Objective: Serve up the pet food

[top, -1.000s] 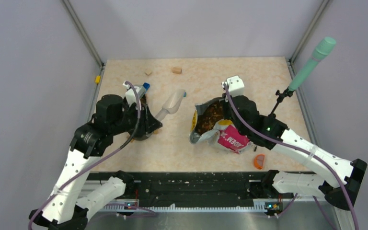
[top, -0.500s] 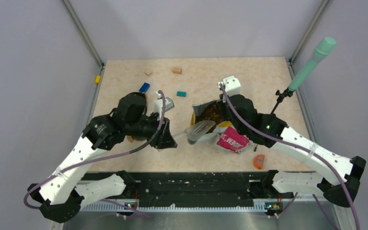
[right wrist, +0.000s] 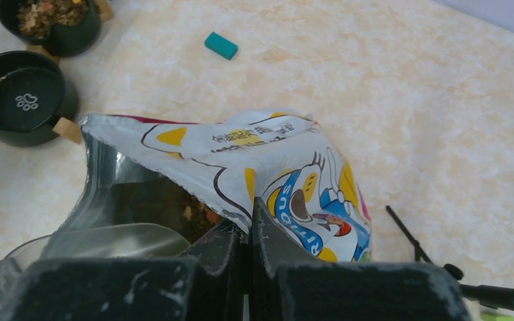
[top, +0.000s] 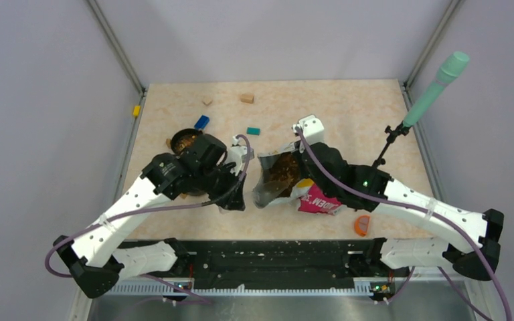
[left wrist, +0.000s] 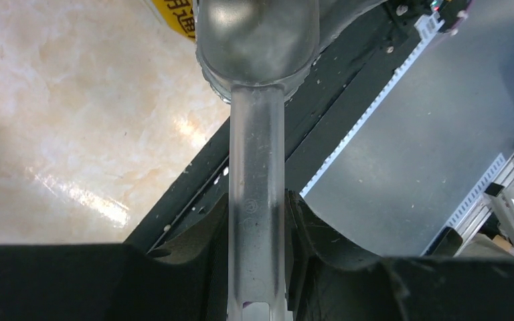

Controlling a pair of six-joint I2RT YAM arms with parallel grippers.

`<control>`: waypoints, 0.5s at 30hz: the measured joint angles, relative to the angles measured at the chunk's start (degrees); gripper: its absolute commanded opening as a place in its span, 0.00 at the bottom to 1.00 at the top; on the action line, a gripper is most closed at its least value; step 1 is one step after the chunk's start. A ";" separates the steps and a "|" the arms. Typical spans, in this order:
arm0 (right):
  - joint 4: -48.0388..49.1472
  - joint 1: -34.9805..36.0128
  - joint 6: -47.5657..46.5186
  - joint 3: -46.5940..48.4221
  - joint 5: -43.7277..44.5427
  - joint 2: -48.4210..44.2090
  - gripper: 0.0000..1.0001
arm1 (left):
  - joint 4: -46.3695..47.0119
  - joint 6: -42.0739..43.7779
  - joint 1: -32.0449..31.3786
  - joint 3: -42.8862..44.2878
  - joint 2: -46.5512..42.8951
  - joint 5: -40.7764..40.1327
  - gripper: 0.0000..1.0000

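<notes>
status. the task is partly done, judged from this layout. one dark bowl [right wrist: 67, 44], at 10 o'clock from the bag [right wrist: 274, 154], already contains kibble. a second bowl [right wrist: 23, 100], just beside the first at its 6 o'clock, shows a bare paw-print floor and appears unfilled. most of the pet food [top: 282, 172] is inside the open bag.

tool state. the left tool [left wrist: 258, 214] is clamped on the handle of a clear scoop [left wrist: 258, 154]. the scoop head is at the bag mouth, and no kibble is visible in it. the right tool [right wrist: 249, 227] is pinched closed on the upper edge of the bag and holds the mouth open.

remaining work, as estimated: load the scoop, carry it to 9 o'clock, tip it into the second bowl.

clearances.
- the bag lies near the 6 o'clock edge of the worktop [top: 348, 114], next to the black rail [top: 274, 257]. the left wrist view shows the scoop handle over that rail.
- the two tools work close together at the bag mouth, so room is tight there.
- a teal block [right wrist: 221, 45] lies at 11 o'clock from the bag, apart from the route to the bowls.
- a green-topped stand [top: 432, 90] is at 2 o'clock and an orange object [top: 362, 225] at 5 o'clock, both beside the right arm.
- the 12 o'clock half of the worktop offers the most open room.
</notes>
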 measured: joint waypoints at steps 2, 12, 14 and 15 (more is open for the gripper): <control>0.13 0.81 1.55 0.00 -0.92 0.63 0.00 | -0.94 0.02 -0.04 -0.87 0.37 -0.83 0.00; 9.11 2.36 6.45 -4.87 -4.33 3.08 0.00 | 5.97 -1.73 -0.42 -9.57 4.11 -7.72 0.00; 11.69 2.14 6.56 -5.77 -4.83 4.13 0.00 | 9.14 -2.23 -0.42 -11.96 4.13 -9.90 0.00; 12.44 1.77 6.60 -6.01 -5.27 4.68 0.00 | 10.45 -2.40 -0.42 -12.92 4.20 -10.95 0.00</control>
